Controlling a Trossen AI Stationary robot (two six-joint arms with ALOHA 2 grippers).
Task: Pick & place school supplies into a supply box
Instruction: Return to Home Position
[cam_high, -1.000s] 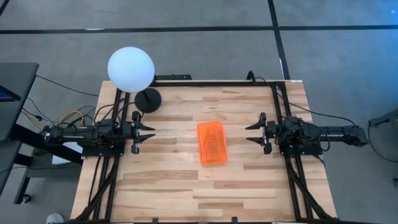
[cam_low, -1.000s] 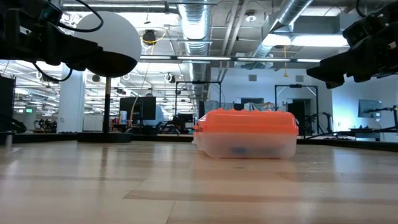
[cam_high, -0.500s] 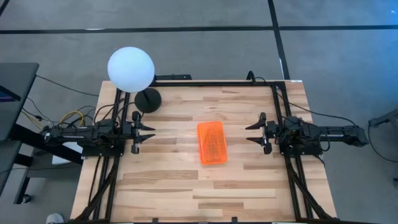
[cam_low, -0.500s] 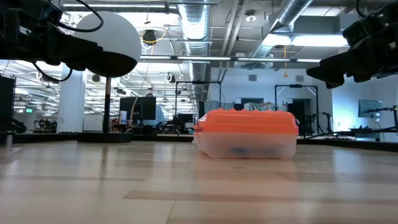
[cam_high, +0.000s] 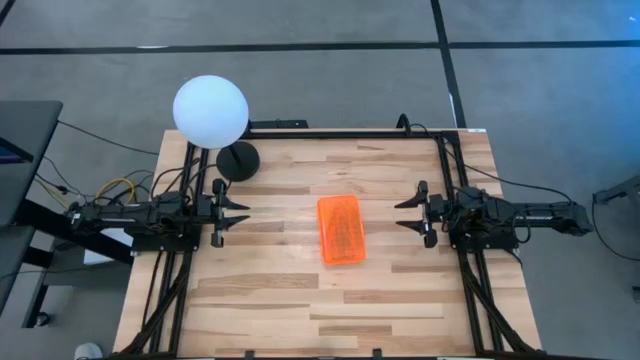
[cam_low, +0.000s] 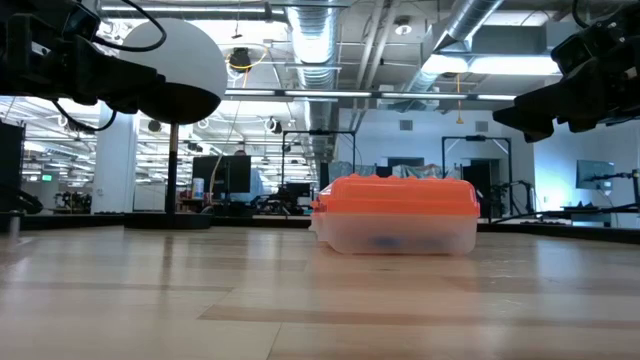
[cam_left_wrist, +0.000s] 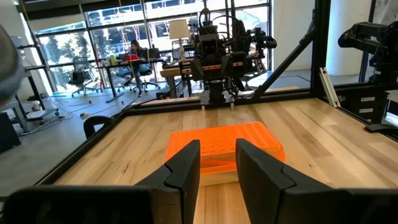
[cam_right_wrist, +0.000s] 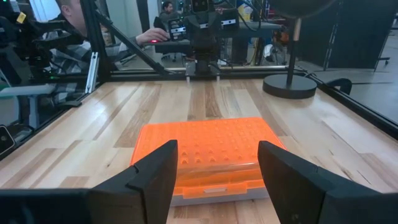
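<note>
Midtable between end effectors, supply box (touching neither)

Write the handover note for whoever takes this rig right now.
Left hand: open, empty, raised over the table's left side.
Right hand: open, empty, raised over the right side.
Supply box: mid-table between them, orange lid shut; contents hard to make out through the clear tray.
Done: box closed, nothing loose on the wood.
Left: probably nothing to pick; both arms look parked.
</note>
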